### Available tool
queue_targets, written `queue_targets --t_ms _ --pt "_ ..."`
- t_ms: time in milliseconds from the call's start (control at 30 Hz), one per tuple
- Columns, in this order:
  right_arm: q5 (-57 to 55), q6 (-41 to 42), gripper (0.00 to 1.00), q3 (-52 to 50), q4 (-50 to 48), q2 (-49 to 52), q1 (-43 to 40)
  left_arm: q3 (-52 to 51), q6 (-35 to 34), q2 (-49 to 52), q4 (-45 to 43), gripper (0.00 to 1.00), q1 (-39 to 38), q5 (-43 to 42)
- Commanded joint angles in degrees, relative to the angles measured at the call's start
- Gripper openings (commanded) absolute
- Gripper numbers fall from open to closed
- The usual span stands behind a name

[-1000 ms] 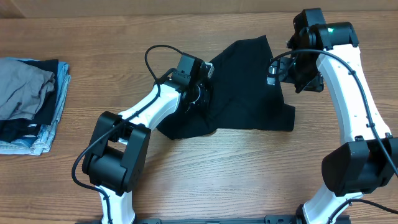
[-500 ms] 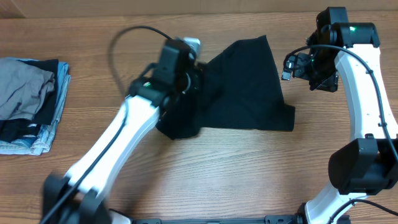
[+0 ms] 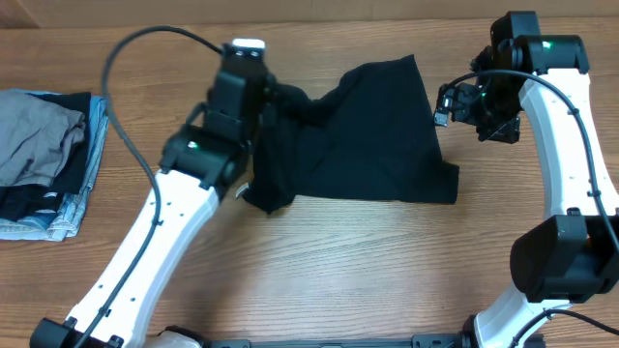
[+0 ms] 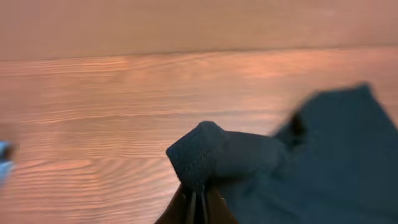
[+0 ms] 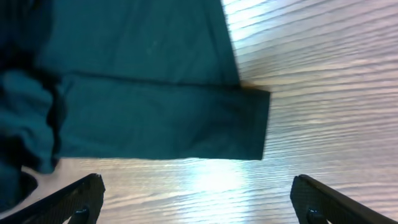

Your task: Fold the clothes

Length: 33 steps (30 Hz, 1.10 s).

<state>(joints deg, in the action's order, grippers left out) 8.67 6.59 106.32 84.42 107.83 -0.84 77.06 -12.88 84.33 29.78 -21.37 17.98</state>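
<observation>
The clothes [image 3: 372,145], a plain black wrinkly garment, lie spread on the wooden table at centre. My left gripper [image 3: 279,97] is at the garment's upper left edge and is shut on a raised bunch of its fabric. In the left wrist view the left gripper [image 4: 200,200] pinches a black fold [image 4: 214,152] held above the wood. My right gripper [image 3: 448,103] hovers open just off the garment's right edge. In the right wrist view the right gripper [image 5: 199,202] is wide open over bare wood, below the garment's sleeve [image 5: 174,130], holding nothing.
A folded stack of grey, dark and light-blue denim garments [image 3: 44,159] sits at the table's far left edge. Bare wood lies in front of the black garment. A wall edge runs along the back of the table [image 3: 319,14].
My left arm has swung up and to the left, dragging the gripped left part of the garment with it. The right gripper first drew a little to the right, then held still, open.
</observation>
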Motion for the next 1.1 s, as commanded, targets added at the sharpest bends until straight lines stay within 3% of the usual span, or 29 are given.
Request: queue_targets --t_ms 0,133,333,367,433,500,533,667,867,933,1067 --pt "4.8 -2.6 1.0 -0.2 -0.3 -1.1 1.7 0.9 2.9 0.7 -4.0 0.04 7.6 5.7" --pt "5.0 -2.6 1.0 -0.2 -0.3 -1.1 4.7 0.9 8.2 3.7 -12.4 0.04 13.2 1.8" --pt "5.6 -2.6 1.0 -0.2 -0.3 -1.1 11.4 0.9 9.1 12.7 -22.0 0.08 18.6 -1.5" --pt "5.6 -2.6 1.0 -0.2 -0.3 -1.1 12.3 0.9 9.1 14.0 -22.9 0.17 18.9 -1.5" --pt "5.6 -2.6 1.0 -0.2 -0.2 -1.1 14.3 0.9 9.1 16.0 -24.6 0.58 19.3 -1.4" --pt "5.6 -2.6 1.0 -0.2 -0.1 -1.1 16.4 0.9 9.1 16.5 -25.0 0.9 19.4 -1.4" --pt "5.4 -2.6 1.0 -0.2 -0.2 -1.1 17.3 0.9 9.5 16.0 -24.5 0.98 19.4 -1.1" --pt "3.8 -2.5 1.0 -0.2 -1.7 -1.1 18.1 3.1 9.9 12.3 -15.6 1.0 18.9 -2.2" --pt "3.8 -1.9 1.0 -0.2 -3.7 -1.1 16.2 5.2 3.5 8.7 11.3 0.96 17.1 -25.4" --pt "3.8 -1.9 1.0 -0.2 -4.3 -1.1 15.7 5.2 1.6 9.4 15.2 0.92 15.7 -27.3" --pt "7.0 -1.9 1.0 -0.5 -6.9 -0.7 15.2 5.2 -1.3 11.4 18.8 0.93 9.9 -25.8"
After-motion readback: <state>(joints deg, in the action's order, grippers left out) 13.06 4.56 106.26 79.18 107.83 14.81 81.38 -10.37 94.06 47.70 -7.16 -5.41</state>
